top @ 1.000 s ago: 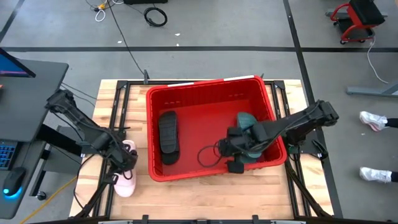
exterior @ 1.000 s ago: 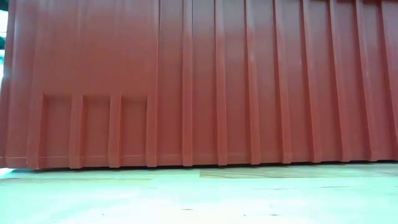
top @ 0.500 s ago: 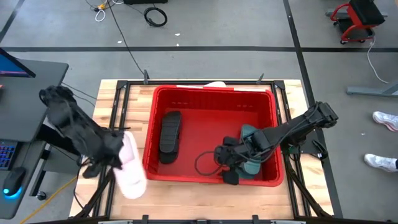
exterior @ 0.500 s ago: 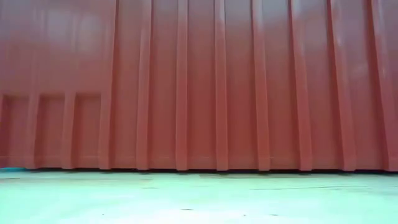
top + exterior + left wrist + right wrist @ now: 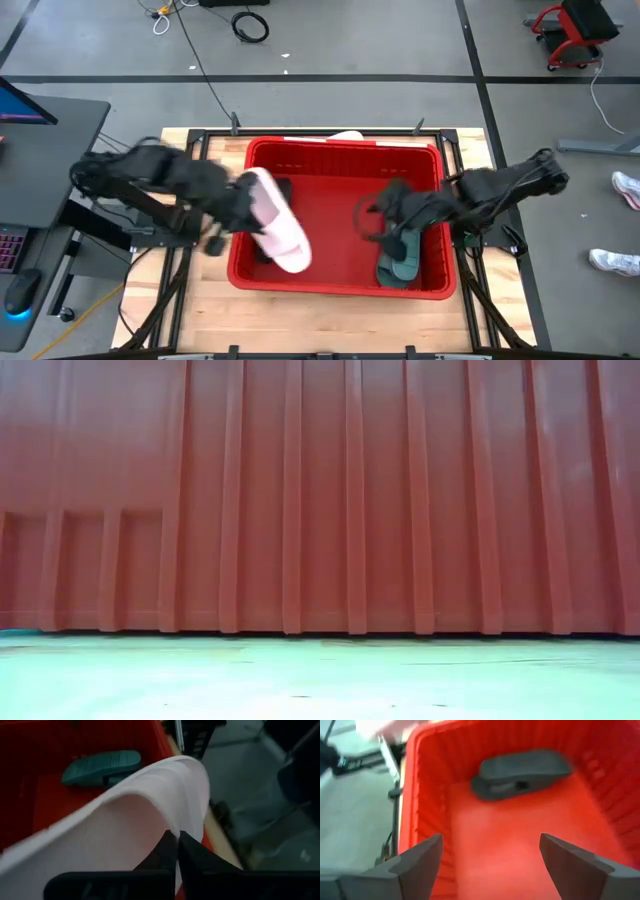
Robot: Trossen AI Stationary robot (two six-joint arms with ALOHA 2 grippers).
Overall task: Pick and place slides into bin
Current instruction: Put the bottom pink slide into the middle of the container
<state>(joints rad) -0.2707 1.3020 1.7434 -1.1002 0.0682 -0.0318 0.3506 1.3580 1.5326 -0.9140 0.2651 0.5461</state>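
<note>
- The red bin (image 5: 340,285) stands on the wooden bench (image 5: 330,320).
- Inside it, a teal slide (image 5: 403,262) lies by the right wall and a black slide (image 5: 520,772) lies at the left side.
- The left hand (image 5: 238,205), pinched shut, holds a pale pink slide (image 5: 275,232) over the bin's left wall.
- The right hand (image 5: 487,862) hangs above the bin over the teal slide, fingers spread wide and empty.

A pale wooden bench (image 5: 330,322) is seen under dark frame rails; a grey floor crossed by black tape lines (image 5: 300,78) surrounds it; a coiled black cable (image 5: 250,24) lies beyond; a red wheeled stool (image 5: 573,30) stands at the far right; two white shoes (image 5: 615,225) of a person show at the right edge; a dark desk with a lit screen (image 5: 25,105) stands at the left.
</note>
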